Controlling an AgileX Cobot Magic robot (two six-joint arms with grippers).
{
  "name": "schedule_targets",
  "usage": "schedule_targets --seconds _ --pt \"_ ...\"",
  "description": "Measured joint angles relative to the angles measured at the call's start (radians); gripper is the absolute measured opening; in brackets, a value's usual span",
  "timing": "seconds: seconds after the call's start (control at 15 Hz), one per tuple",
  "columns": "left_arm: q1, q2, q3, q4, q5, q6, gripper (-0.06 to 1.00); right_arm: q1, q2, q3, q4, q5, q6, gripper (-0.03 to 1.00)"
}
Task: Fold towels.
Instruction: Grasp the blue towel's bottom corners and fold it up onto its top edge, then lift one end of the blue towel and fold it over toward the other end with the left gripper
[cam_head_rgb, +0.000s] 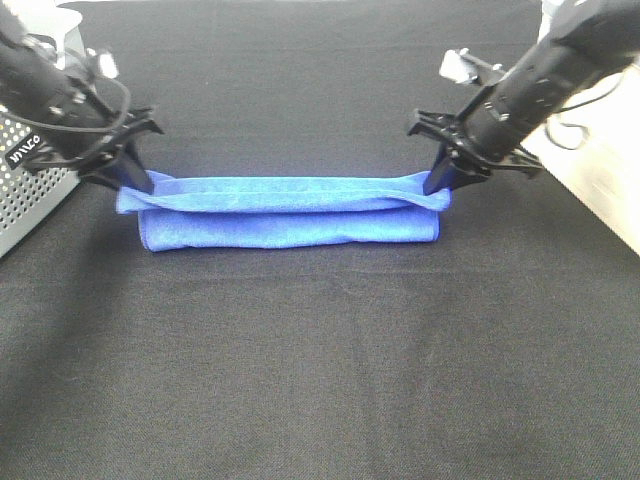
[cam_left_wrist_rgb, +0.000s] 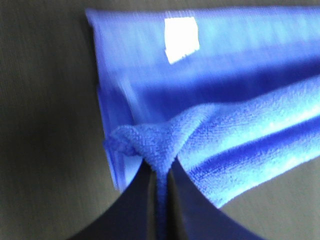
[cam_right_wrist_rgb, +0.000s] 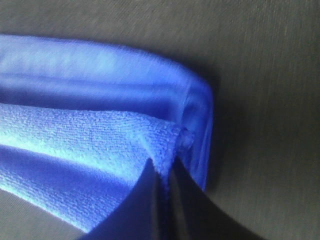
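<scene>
Pinching towel (cam_head_rgb: 290, 212) corners with left end effector (cam_head_rgb: 137, 182) and right end effector (cam_head_rgb: 438, 186), edge stretched taut between them for fold.

A: What colour are the arms?

B: Black, both of them. The left arm (cam_head_rgb: 45, 90) is a thick matte tube with a thin black cable (cam_head_rgb: 118, 92) looping off it. The right arm (cam_head_rgb: 555, 60) is built the same, and a dark lead (cam_head_rgb: 572, 128) curls beside it at the far right.

A: Anything pale?

B: Each wrist carries a small whitish block: the left block (cam_head_rgb: 100, 63) and the right block (cam_head_rgb: 465, 66).

A: And the grippers?

B: The left gripper (cam_head_rgb: 135, 182) and the right gripper (cam_head_rgb: 440, 183) have angular black brackets flaring sideways. Close up, the left fingers (cam_left_wrist_rgb: 132, 210) are smooth, dark navy wedges narrowing to thin tips. The right fingers (cam_right_wrist_rgb: 132, 210) look alike.
</scene>
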Motion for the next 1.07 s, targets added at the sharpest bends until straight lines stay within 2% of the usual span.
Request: schedule_targets --seconds 0.2,0.33,0.4,0.47,0.53,0.6,0.67,0.87,1.07 --pt "-0.005 0.071 -0.051 -0.002 -0.07 0.0 0.04 0.0 0.089 -0.055 -0.001 -0.048 0.001 0.0" --pt "-0.014 0.108 -0.059 -0.013 -0.087 0.002 0.21 0.0 0.116 -0.058 -0.009 -0.07 0.001 0.1" --pt "-0.02 0.123 -0.059 -0.026 -0.091 0.003 0.43 -0.001 0.122 -0.058 -0.019 -0.08 0.001 0.33" --pt "-0.024 0.126 -0.059 -0.028 -0.098 0.003 0.57 -0.002 0.122 -0.065 -0.02 -0.079 0.008 0.51" --pt "-0.024 0.126 -0.059 -0.027 -0.11 0.003 0.67 -0.002 0.122 -0.079 -0.02 -0.074 0.021 0.68" --pt "-0.024 0.125 -0.059 -0.019 -0.112 0.003 0.73 -0.002 0.12 -0.089 -0.021 -0.055 0.023 0.81" --pt "-0.02 0.125 -0.059 -0.003 -0.111 0.001 0.75 -0.003 0.112 -0.089 -0.03 -0.025 0.024 0.87" --pt "0.002 0.124 -0.059 0.02 -0.074 -0.051 0.76 -0.003 0.068 -0.089 -0.069 0.045 0.027 0.91" --pt "-0.007 0.133 -0.059 0.012 -0.057 -0.061 0.76 -0.003 0.058 -0.089 -0.076 0.053 0.027 0.92"
